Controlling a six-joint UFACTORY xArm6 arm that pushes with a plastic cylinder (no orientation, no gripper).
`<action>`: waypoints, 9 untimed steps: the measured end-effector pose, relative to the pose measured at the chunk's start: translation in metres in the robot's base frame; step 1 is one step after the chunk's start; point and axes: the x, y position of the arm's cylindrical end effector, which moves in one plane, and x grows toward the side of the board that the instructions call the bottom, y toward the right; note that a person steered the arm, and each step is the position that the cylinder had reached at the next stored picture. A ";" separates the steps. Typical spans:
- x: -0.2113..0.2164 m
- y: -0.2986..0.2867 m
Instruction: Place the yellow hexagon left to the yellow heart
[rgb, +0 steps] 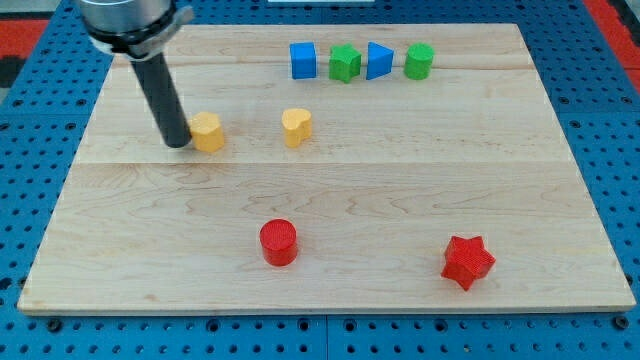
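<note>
The yellow hexagon (207, 131) lies on the wooden board at the view's upper left. The yellow heart (296, 126) lies to its right, about a block's width and a half away, at nearly the same height. My tip (177, 143) stands right against the hexagon's left side, touching or almost touching it. The dark rod rises from there toward the view's top left.
A row at the view's top holds a blue cube (303, 60), a green star (345, 63), a blue triangle (379, 61) and a green cylinder (419, 61). A red cylinder (278, 242) and a red star (467, 262) lie near the view's bottom. The board (120, 260) rests on a blue pegboard.
</note>
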 end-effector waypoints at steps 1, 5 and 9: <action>-0.004 0.035; -0.056 0.024; -0.066 0.061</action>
